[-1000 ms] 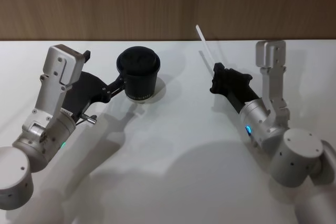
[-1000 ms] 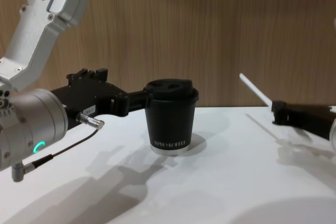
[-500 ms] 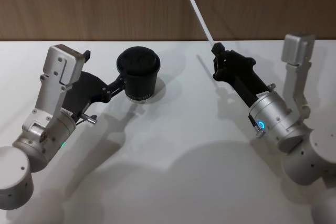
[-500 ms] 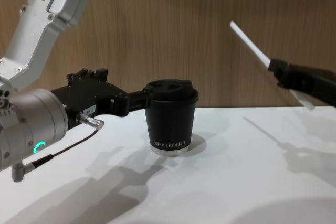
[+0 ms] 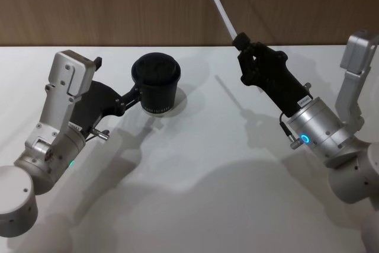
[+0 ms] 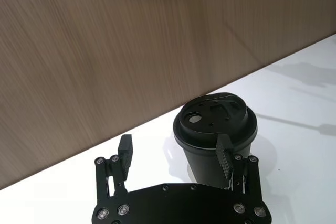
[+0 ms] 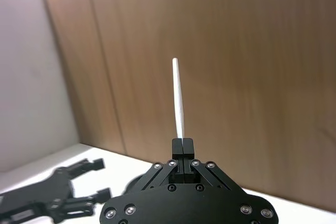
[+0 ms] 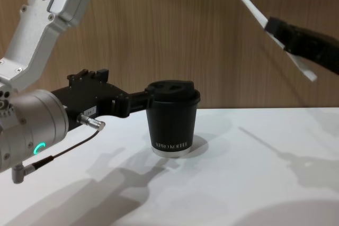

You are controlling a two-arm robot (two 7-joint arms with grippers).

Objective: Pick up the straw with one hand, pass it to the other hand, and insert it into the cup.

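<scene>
The straw (image 5: 218,3) is held aloft over the right half of the table (image 5: 207,164), well apart from the cup (image 5: 155,91). It is pinched between the closed fingers of the right gripper (image 5: 241,41). Most of its length slants up and away toward the wooden wall (image 5: 118,4), while a short flattened end sticks out below the fingers (seen in the chest view).

It is judged to be very light, smooth and easily crushed or bent, so a gentle pinch on the free upper length is advised for the handover. Enough should be left below that grip to enter the lid (image 6: 212,116).

The left gripper (image 5: 117,76) is spread wide beside the cup, with one finger close against its wall. Whether they touch cannot be told.

Ample open room is offered between the arms above the bare table. The wall behind is to be minded when the long end is swung
</scene>
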